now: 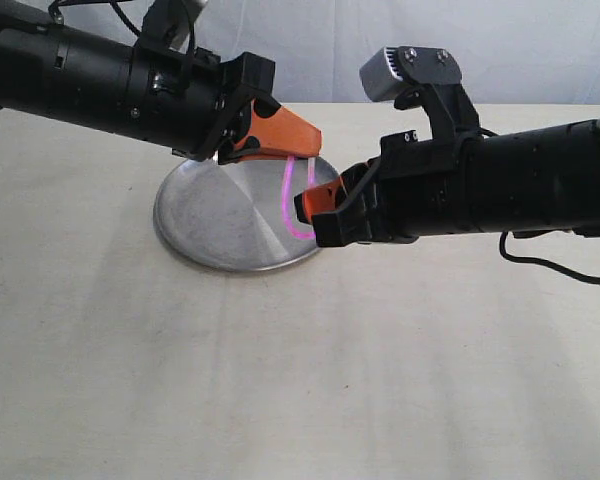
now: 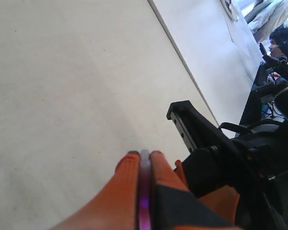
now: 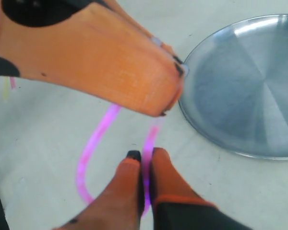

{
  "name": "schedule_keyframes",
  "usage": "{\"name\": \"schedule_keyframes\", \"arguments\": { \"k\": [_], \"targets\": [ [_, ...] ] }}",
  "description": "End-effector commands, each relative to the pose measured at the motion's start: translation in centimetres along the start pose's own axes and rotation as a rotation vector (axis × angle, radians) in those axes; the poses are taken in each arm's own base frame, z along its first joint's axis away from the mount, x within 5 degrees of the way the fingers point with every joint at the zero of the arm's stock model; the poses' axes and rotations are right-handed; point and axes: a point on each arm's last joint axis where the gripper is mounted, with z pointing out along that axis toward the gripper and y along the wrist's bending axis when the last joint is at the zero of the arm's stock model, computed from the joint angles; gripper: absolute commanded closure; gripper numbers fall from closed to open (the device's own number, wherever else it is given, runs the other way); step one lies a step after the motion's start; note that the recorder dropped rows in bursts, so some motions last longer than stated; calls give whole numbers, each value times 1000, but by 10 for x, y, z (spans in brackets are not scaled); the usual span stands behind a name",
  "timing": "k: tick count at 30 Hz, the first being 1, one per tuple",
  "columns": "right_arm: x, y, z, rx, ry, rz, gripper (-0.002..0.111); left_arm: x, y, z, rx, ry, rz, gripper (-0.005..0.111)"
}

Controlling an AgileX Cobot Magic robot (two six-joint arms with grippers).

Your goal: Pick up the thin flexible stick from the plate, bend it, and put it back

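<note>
Beside the plate (image 1: 208, 218) | stick (image 1: 284, 200) bent into a U | my left claw (image 2: 144, 154) pinches one end | my right claw (image 3: 145, 154) pinches the other

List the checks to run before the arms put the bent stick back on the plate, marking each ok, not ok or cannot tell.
1. Left gripper shut on the stick: ok, the strand is pinched between its fingers.
2. Right gripper shut on the stick: ok.
3. Stick bent: ok, it hangs in a U-shaped loop between the grippers.
4. Loop over the plate: cannot tell. The exterior view suggests so, but the right wrist view shows it beside the rim.
5. Plate free to receive it: ok, its visible surface is bare.
</note>
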Motion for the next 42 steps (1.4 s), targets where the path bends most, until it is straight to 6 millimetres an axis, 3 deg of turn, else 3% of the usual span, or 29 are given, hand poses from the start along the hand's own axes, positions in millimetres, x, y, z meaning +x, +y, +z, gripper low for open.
{"name": "schedule_keyframes", "arguments": {
  "k": [1, 8, 31, 37, 42],
  "targets": [
    [3, 12, -1, -99, 36, -81, 109, -8, 7, 5, -15, -72, -101, 106],
    [4, 11, -1, -92, 47, -104, 109, -6, 19, 14, -15, -60, -148, 106],
    [11, 7, -1, -61, 116, -259, 109, -8, 16, 14, 18, -77, -177, 106],
    [12, 10, -1, -91, 126, -313, 109, -8, 16, 14, 23, -80, -183, 106],
    [17, 26, 8, -82, 151, -437, 109, -8, 15, 14, 28, -83, -193, 106]
  ]
}}
